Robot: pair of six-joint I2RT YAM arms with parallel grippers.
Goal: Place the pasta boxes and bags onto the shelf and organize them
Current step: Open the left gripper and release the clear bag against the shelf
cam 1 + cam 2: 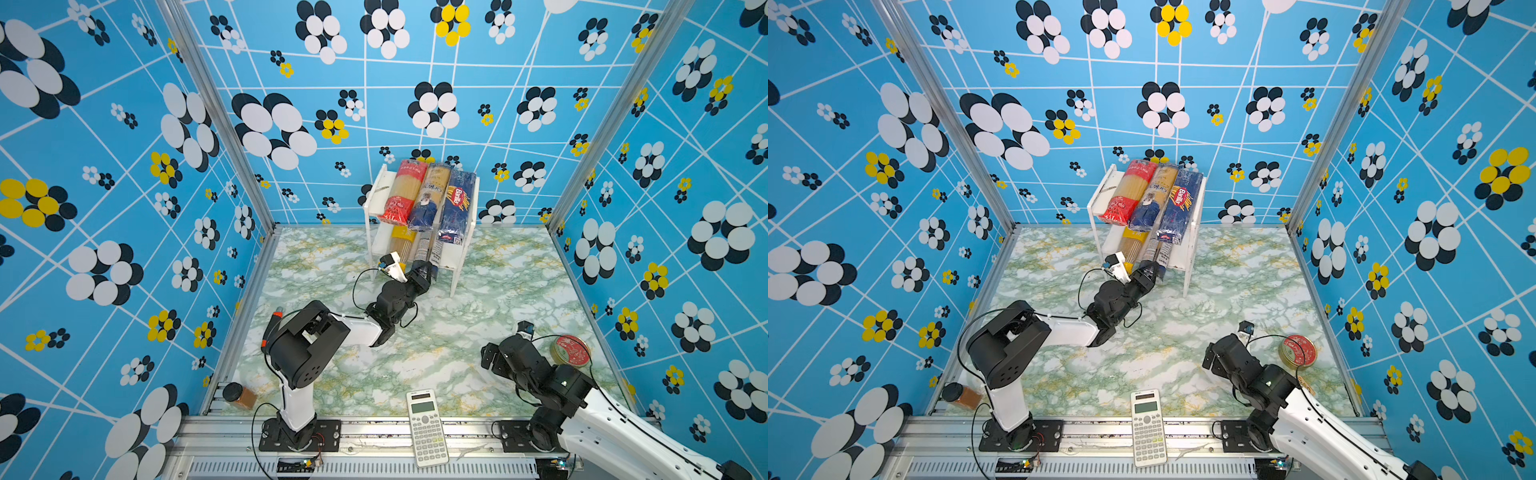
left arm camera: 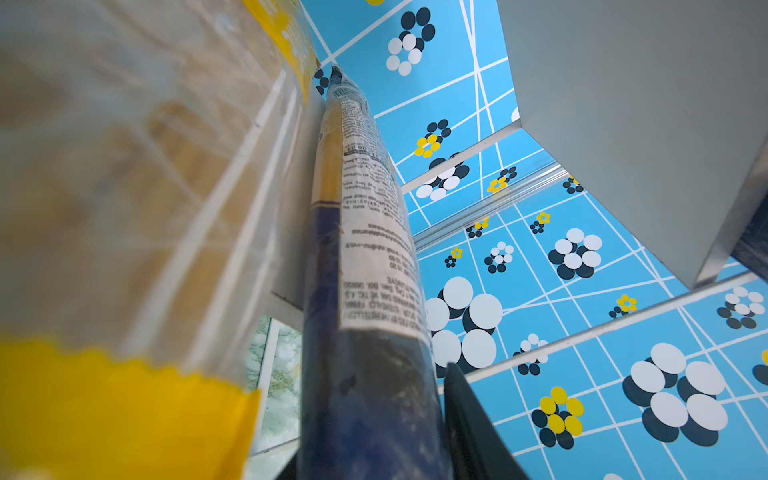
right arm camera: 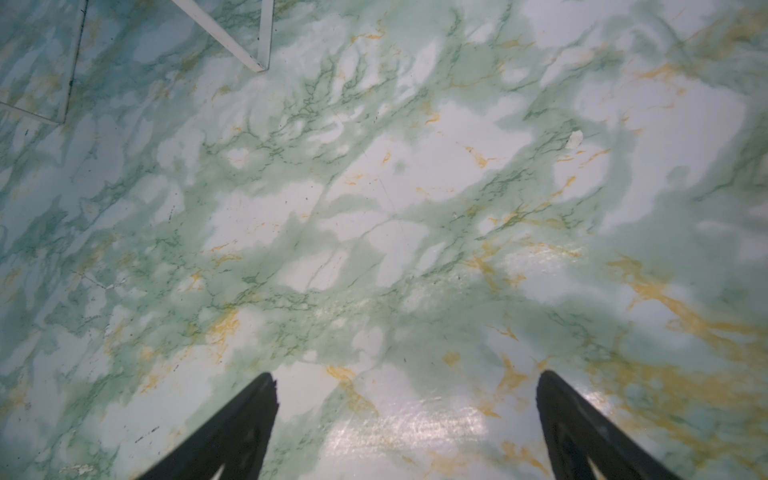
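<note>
A lab test booth: aluminium frame (image 1: 215,112), flower-print walls (image 1: 415,62), marble-print tabletop (image 1: 478,324).

On the upper board of the shelf (image 1: 374,195) the red-ended clear bag (image 1: 402,191), a navy-ended clear bag (image 1: 428,199) and the dark blue Barilla box (image 1: 457,203) lie side by side. On its lower board lie the yellow bag (image 1: 402,241) and a second navy-ended bag (image 1: 428,249), with the left gripper (image 1: 420,269) at its front end.

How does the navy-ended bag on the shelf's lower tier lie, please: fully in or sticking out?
Sticking out: the near end of the navy-ended bag overhangs the lower board of the shelf.
</note>
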